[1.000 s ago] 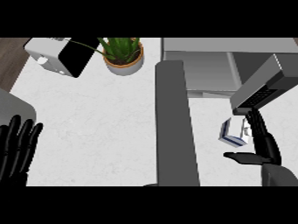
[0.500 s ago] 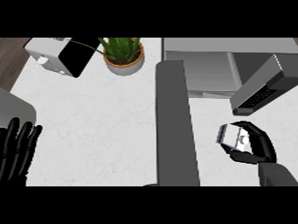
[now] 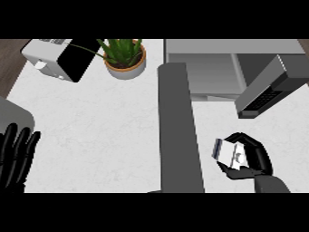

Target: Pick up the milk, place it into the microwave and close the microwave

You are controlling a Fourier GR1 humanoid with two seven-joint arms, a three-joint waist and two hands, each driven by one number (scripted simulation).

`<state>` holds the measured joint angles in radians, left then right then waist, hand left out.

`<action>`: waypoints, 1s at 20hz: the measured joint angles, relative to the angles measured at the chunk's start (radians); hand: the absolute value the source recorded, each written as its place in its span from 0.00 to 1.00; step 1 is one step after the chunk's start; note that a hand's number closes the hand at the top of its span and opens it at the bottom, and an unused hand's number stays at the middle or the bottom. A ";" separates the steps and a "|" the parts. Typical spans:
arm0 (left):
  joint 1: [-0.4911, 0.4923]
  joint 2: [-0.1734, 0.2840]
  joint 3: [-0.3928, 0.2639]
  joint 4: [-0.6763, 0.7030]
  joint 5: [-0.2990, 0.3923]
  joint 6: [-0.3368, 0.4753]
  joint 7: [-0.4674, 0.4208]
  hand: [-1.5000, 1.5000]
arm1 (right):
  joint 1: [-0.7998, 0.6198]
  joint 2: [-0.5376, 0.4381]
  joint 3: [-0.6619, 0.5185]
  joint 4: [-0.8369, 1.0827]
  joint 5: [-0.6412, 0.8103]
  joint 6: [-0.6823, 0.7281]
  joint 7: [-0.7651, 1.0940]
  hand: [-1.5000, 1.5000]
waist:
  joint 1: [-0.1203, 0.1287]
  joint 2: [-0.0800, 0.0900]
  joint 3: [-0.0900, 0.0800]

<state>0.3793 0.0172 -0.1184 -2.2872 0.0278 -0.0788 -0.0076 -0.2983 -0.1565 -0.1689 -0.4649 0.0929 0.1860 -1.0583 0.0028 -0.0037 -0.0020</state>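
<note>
The milk carton [image 3: 224, 151], small and white with a blue side, is in my right hand [image 3: 252, 159], whose fingers and thumb curl round it near the counter's lower right. The microwave [image 3: 214, 68] stands at the back right with its cavity showing. Its grey door [image 3: 179, 131] swings out toward me as a long bar just left of the carton. The keypad panel [image 3: 267, 93] lies above the hand. At the lower left edge my left hand [image 3: 9, 158] rests open, fingers up.
A potted plant [image 3: 124, 56] and a white toaster [image 3: 53, 58] stand at the back left. A grey rounded object [image 3: 3, 120] sits at the left edge above my left hand. White counter [image 3: 103, 127] spreads between the door and the left hand.
My right hand has curled round the milk carton and drawn it a little toward the near edge and leftward. The left hand has not moved.
</note>
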 measured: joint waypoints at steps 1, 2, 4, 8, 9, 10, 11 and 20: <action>0.007 0.002 0.007 -0.005 0.007 -0.002 0.001 0.00 | 0.028 0.010 0.000 -0.027 -0.009 -0.004 -0.002 1.00 | -0.002 -0.001 -0.001; 0.008 0.008 0.022 -0.001 0.019 -0.008 -0.004 0.00 | 0.055 0.017 0.004 -0.064 -0.015 -0.008 0.002 1.00 | -0.004 -0.002 -0.001; 0.020 0.003 0.015 -0.012 0.015 -0.005 -0.002 0.00 | 0.110 0.033 0.015 -0.139 -0.026 -0.014 0.011 1.00 | -0.006 -0.003 -0.002; 0.027 0.007 0.031 -0.021 0.032 -0.010 0.009 0.00 | 0.166 0.090 0.043 -0.285 -0.037 -0.052 0.059 1.00 | -0.006 -0.001 0.000; 0.020 0.019 0.060 -0.017 0.059 -0.020 0.013 0.00 | 0.169 0.101 0.046 -0.310 -0.040 -0.061 0.067 1.00 | -0.005 0.000 0.000; 0.028 0.017 0.065 -0.012 0.061 -0.025 0.001 0.00 | 0.172 0.113 0.052 -0.339 -0.038 -0.077 0.077 1.00 | -0.004 0.000 0.000; 0.026 0.017 0.072 0.004 0.063 -0.029 -0.010 0.00 | 0.183 0.122 0.062 -0.376 -0.039 -0.088 0.088 1.00 | -0.004 0.000 0.000; 0.042 0.031 0.122 0.021 0.102 -0.066 -0.026 0.00 | 0.094 0.150 0.166 -0.560 -0.012 -0.287 0.318 1.00 | 0.003 0.002 0.001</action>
<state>0.4217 0.0483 0.0039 -2.2663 0.1298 -0.1452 -0.0333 -0.2047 -0.0065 -0.0032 -1.0251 0.0810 -0.1011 -0.7403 0.0055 -0.0017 -0.0006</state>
